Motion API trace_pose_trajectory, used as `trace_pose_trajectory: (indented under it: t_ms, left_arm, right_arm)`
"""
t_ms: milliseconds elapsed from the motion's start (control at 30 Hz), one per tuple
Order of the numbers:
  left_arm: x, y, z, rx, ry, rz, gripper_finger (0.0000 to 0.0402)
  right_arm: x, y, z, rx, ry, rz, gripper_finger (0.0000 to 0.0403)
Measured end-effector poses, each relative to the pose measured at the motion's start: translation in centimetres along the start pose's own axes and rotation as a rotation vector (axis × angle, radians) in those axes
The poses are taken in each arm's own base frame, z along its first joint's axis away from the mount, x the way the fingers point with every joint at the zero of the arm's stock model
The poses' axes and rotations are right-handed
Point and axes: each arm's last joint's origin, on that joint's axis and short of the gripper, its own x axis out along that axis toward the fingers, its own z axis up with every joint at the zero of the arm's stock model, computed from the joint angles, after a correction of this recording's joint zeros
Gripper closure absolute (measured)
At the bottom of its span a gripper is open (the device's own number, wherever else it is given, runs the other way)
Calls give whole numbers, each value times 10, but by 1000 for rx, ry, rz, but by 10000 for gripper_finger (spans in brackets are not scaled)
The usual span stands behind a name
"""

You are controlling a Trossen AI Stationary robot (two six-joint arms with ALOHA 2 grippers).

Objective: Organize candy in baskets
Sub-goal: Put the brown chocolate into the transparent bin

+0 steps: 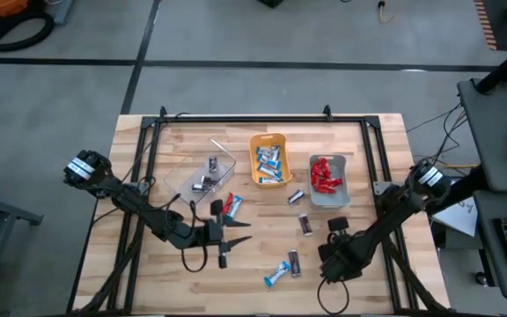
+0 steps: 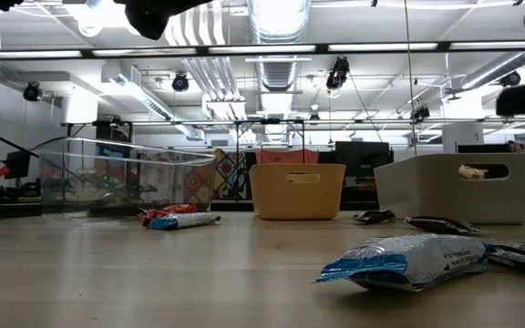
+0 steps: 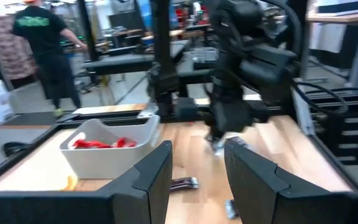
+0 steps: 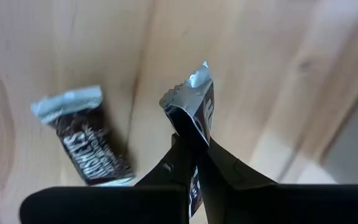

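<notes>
Pinched in the right gripper [image 4: 194, 163]: a dark silver-grey candy bar [image 4: 194, 109], crinkled foil end at twelve o'clock. Left gripper [image 3: 197, 180] spread open.

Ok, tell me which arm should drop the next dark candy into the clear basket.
Right. The right gripper is shut on a dark silver-grey candy. It would have to cross to the clear basket, which holds the dark ones. The left gripper is nearer that basket but open and holds nothing.
</notes>
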Motion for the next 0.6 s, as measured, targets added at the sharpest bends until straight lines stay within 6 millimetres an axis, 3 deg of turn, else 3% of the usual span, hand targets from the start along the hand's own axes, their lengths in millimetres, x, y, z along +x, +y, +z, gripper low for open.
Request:
trace_pose_trajectory:
  t_ms: [200, 400, 600]
  left_arm:
    - [0, -1, 0, -1, -2, -39, 271]
    - [0, -1, 1, -3, -5, -44, 271]
    - [0, -2, 2, -11, -13, -76, 271]
  right_arm:
    - [-28, -14, 4, 99, -255, -34, 390]
    - [-66, -29, 25, 141, -760, -55, 390]
    - [-93, -42, 51, 24, -1177, -29, 390]
